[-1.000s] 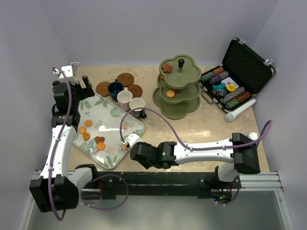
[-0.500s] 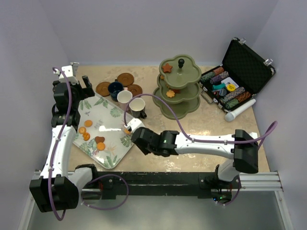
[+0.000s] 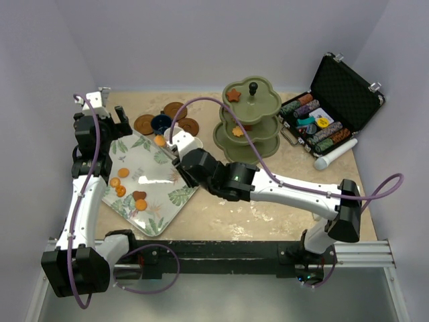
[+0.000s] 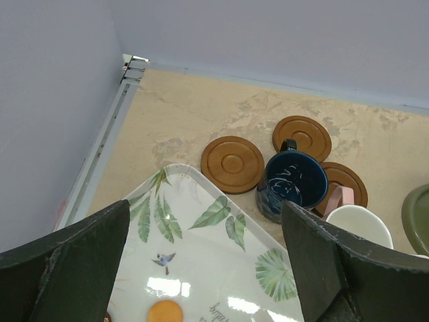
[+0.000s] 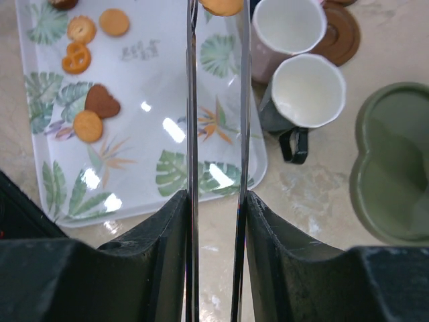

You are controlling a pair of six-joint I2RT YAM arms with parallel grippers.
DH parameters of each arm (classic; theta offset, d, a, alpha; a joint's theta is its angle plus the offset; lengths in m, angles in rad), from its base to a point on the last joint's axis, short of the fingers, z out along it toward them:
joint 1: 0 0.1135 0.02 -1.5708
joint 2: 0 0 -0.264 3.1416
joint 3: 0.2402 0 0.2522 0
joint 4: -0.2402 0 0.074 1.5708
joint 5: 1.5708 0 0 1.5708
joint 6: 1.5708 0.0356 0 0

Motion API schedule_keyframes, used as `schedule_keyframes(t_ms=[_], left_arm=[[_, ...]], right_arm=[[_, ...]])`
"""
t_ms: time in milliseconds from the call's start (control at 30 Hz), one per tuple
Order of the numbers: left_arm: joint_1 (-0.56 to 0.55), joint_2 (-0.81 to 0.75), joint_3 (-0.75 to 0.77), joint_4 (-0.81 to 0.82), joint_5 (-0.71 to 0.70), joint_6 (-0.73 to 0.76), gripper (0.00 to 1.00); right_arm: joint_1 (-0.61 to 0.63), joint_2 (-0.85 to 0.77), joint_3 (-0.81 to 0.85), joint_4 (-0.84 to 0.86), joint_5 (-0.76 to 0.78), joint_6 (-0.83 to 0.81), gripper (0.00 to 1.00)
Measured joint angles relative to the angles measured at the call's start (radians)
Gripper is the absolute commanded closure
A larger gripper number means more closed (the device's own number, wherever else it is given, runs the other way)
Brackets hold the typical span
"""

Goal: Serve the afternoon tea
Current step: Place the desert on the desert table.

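Above the far edge of the tray (image 3: 155, 198), the right gripper (image 3: 161, 141) holds metal tongs pinched on a round orange biscuit (image 5: 222, 5), just beside the pinkish-white cup (image 5: 288, 25) and the cream cup (image 5: 309, 90). More biscuits (image 5: 88, 125) lie on the tray. The left gripper (image 4: 208, 268) hangs over the tray's back-left corner, spread wide and holding nothing, near the navy cup (image 4: 292, 184) and three saucers (image 4: 232, 163). A star biscuit (image 3: 233, 95) sits on the top tier of the green stand (image 3: 249, 153).
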State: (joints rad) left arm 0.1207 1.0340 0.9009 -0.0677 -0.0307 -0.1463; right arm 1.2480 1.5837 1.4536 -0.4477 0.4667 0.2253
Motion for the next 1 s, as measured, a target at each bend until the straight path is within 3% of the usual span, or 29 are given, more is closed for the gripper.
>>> schedule_keyframes(t_ms=[433,1000], left_arm=[[0.0,0.0,0.0,0.0,0.0,0.0,0.01],[0.0,0.0,0.0,0.0,0.0,0.0,0.01]], right_arm=[[-0.249,-0.116,0.063,-0.038,0.134,-0.065,0.75],[-0.347,-0.32,0.019,-0.162,0.196,0.031,0.75]])
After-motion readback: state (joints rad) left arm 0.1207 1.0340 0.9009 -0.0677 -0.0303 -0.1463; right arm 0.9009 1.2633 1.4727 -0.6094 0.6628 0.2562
